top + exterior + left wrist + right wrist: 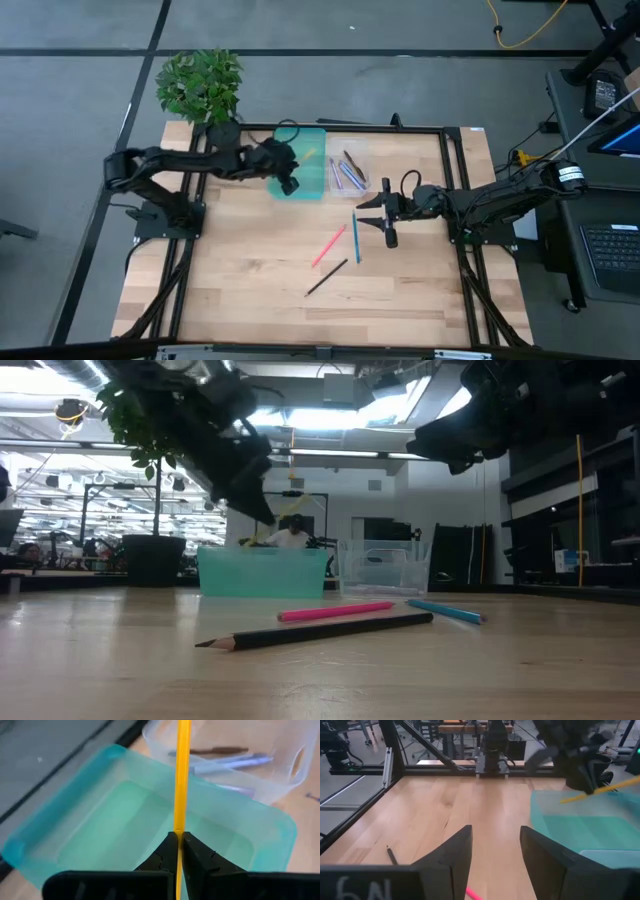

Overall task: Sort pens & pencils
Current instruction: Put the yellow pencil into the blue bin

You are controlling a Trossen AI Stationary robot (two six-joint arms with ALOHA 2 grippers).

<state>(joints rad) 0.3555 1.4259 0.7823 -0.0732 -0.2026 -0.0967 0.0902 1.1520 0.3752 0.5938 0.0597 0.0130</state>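
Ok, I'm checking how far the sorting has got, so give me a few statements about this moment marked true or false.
1. The left gripper is shut on a yellow pencil above the teal tray. True.
2. The right gripper holds the blue stick. False: it is open and empty, and the blue stick lies on the table.
3. The clear tray already has sticks in it. True.
4. The teal tray holds several sticks. False: none shows inside it.
5. Three sticks lie loose on the table: pink, blue and a dark one. True.
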